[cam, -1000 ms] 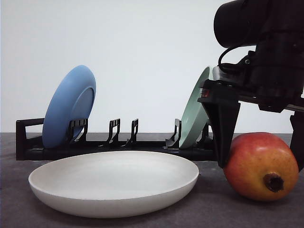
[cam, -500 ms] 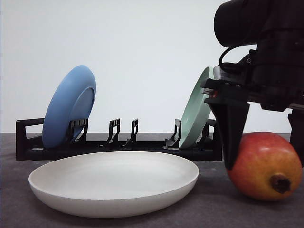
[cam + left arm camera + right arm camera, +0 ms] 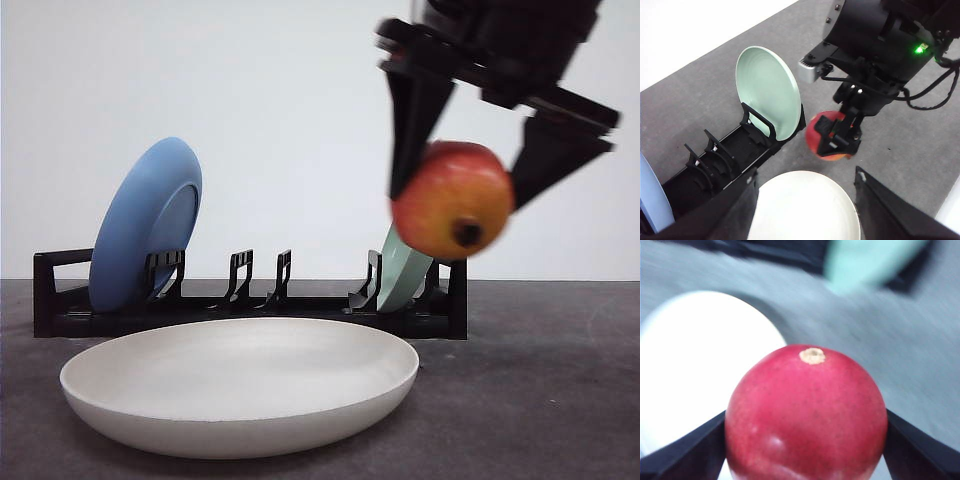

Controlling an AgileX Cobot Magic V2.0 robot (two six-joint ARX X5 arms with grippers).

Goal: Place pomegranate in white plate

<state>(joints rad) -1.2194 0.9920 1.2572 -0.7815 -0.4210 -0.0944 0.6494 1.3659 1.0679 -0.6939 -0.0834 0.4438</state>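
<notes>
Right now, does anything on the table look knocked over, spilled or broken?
Nothing stands out. The right gripper holds the pomegranate in the air, whole. The white plate sits flat and empty on the table. The blue plate and green plate stand in the black rack, as they should.

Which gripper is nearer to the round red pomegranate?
Right. The right gripper clamps the round red pomegranate in the air; the left gripper is open, apart from it, above the white plate.
</notes>
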